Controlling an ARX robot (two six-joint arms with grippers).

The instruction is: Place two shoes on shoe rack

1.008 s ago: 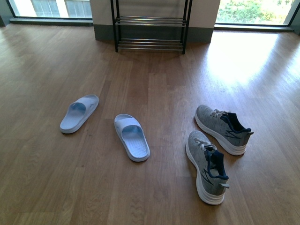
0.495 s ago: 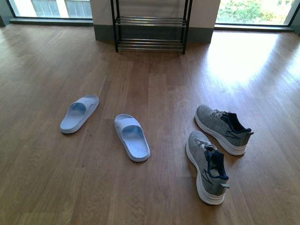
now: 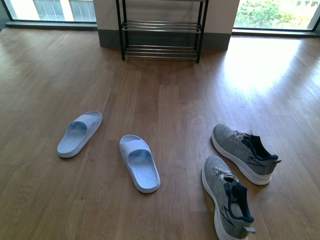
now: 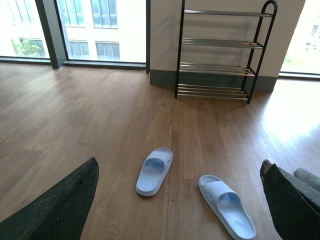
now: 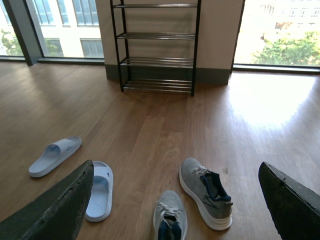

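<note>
Two grey knit sneakers with navy lining lie on the wooden floor to the right, one farther off and one nearer. The shoe rack, black-framed with chrome bars, stands bare against the far wall. Neither arm shows in the front view. My right gripper hangs open well above the floor, with both sneakers seen between its fingers. My left gripper is open too and holds nothing. Two pale blue slides lie below it.
The slides lie to the left of the sneakers on the floor. Bare wood floor stretches from the footwear to the rack. Low windows flank the wall behind it. Sunlight glares on the floor at the right.
In the front view all the footwear now sits lower and slightly larger, and the rack has also dropped a little. Nothing on the floor has shifted against the other things.
</note>
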